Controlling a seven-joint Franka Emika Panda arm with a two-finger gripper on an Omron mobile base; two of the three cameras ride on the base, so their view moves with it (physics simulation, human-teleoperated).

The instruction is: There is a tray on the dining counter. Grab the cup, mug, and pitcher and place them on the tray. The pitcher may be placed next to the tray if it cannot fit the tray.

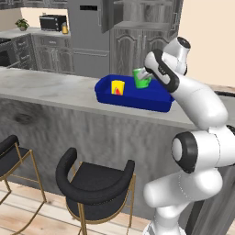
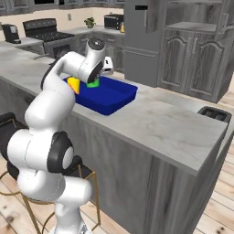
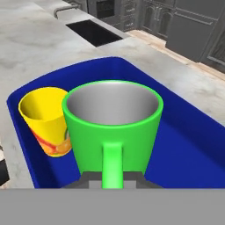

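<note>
My gripper (image 3: pixel 112 182) pinches the mug (image 3: pixel 112 125) by its handle over the tray (image 3: pixel 189 149), just beside the cup (image 3: pixel 44 118); lower it level, clear of the cup, then release.

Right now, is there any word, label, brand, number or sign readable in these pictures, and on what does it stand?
None can be read.
The cup bears a red-orange mark, a shape rather than letters.
The mug and tray are plain.
The fridge panel is dark, too small to read.
</note>
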